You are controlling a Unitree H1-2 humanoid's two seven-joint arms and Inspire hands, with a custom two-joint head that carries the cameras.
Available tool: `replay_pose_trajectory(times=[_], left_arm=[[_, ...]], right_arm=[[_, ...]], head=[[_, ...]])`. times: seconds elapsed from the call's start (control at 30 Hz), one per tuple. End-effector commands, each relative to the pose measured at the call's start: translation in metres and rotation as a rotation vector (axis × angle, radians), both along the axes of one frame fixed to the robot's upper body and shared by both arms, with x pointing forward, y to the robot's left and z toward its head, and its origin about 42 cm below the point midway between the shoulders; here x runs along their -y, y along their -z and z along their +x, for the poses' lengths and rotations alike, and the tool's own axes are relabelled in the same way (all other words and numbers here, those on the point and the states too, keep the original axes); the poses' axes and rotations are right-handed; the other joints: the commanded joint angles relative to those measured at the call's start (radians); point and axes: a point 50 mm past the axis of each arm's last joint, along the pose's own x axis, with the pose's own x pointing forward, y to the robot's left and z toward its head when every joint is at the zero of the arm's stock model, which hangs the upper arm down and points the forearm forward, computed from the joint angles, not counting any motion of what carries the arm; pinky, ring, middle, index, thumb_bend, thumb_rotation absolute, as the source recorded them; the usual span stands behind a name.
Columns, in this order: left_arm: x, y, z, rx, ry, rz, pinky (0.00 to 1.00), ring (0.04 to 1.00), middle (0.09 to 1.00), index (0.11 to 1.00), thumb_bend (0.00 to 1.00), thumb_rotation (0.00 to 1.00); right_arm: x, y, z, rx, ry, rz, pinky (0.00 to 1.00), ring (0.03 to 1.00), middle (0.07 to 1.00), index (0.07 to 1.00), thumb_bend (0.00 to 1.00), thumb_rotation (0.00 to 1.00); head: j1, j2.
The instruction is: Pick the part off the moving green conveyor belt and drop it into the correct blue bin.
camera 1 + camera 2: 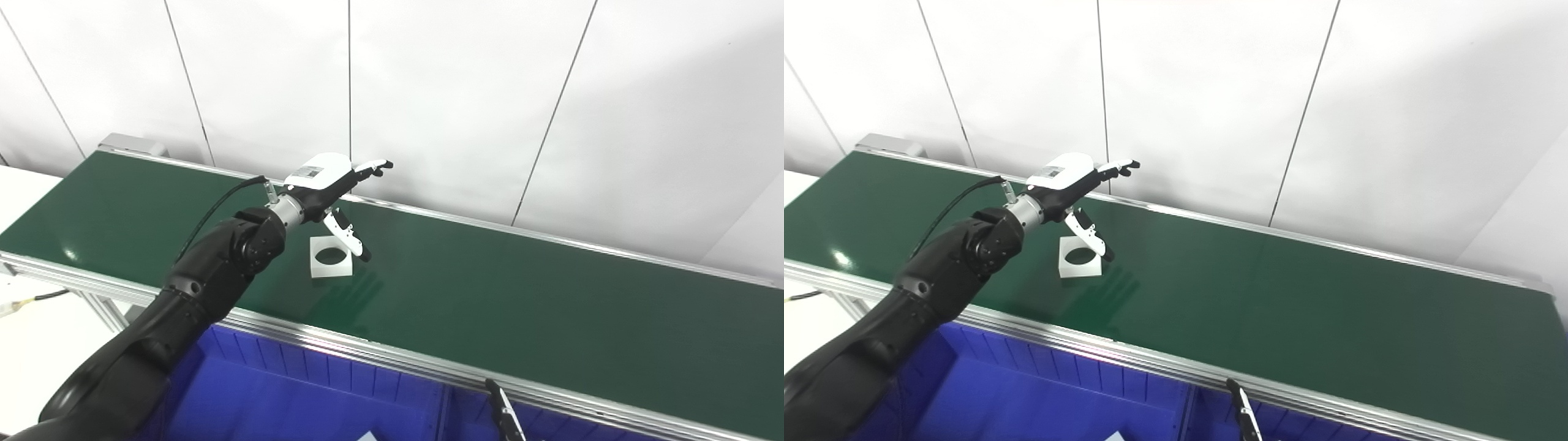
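Observation:
A white square part (pixel 331 258) with a round hole lies flat on the green conveyor belt (pixel 490 294), left of centre. My left hand (pixel 335 187) hovers over it, open, its fingers stretched toward the far rail and its thumb pointing down beside the part's right edge. I see no contact between hand and part. The same part (pixel 1080 258) and left hand (pixel 1072 184) show in the right eye view. Of my right hand only a dark fingertip (pixel 501 407) pokes up at the bottom edge, below the belt's near rail.
Blue bins (pixel 294 398) sit below the near aluminium rail (pixel 392 355), with a divider wall between them near the right fingertip. A small white piece (pixel 367 436) shows at the bottom of the left bin. White wall panels stand behind the belt.

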Motion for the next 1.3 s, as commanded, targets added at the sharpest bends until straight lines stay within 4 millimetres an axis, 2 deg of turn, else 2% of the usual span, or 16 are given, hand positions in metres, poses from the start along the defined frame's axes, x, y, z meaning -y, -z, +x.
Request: replay_pose_trajectory(times=[0.0, 0.37, 0.73, 1.03, 1.2, 1.27], left_arm=[[0.002, -0.02, 0.007, 0.049, -0.016, 0.02, 0.88, 0.866, 0.888, 0.937, 1.0, 0.31], [0.01, -0.01, 0.006, -0.037, -0.151, 0.049, 0.89, 0.878, 0.905, 0.939, 1.0, 0.26], [0.018, 0.0, 0.003, -0.127, -0.189, 0.089, 0.88, 0.876, 0.902, 0.942, 1.0, 0.27], [0.043, 0.02, -0.007, -0.16, -0.169, 0.063, 0.87, 0.867, 0.888, 0.929, 1.0, 0.29], [0.06, 0.026, -0.009, -0.188, -0.158, 0.017, 0.91, 0.884, 0.907, 0.928, 1.0, 0.28], [0.065, 0.028, -0.01, -0.184, -0.154, 0.012, 0.89, 0.877, 0.905, 0.925, 1.0, 0.29]], right_arm=[[-0.005, -0.014, 0.005, 0.09, 0.006, 0.036, 1.0, 1.0, 1.0, 0.973, 0.98, 1.0], [-0.007, -0.016, 0.004, 0.097, 0.002, 0.037, 1.0, 1.0, 1.0, 0.973, 0.97, 1.0], [-0.009, -0.016, 0.005, 0.101, 0.0, 0.035, 1.0, 1.0, 1.0, 0.969, 0.96, 1.0], [-0.013, -0.016, 0.006, 0.105, 0.005, 0.03, 1.0, 1.0, 0.999, 0.966, 0.96, 1.0], [-0.015, -0.017, 0.008, 0.107, 0.004, 0.036, 1.0, 1.0, 0.996, 0.969, 0.98, 1.0], [-0.017, -0.016, 0.008, 0.108, 0.005, 0.034, 1.0, 1.0, 0.994, 0.97, 0.98, 1.0]], head=[[0.0, 0.001], [-0.005, 0.008], [-0.014, 0.01], [-0.024, 0.011], [-0.029, 0.01], [-0.034, 0.01]])
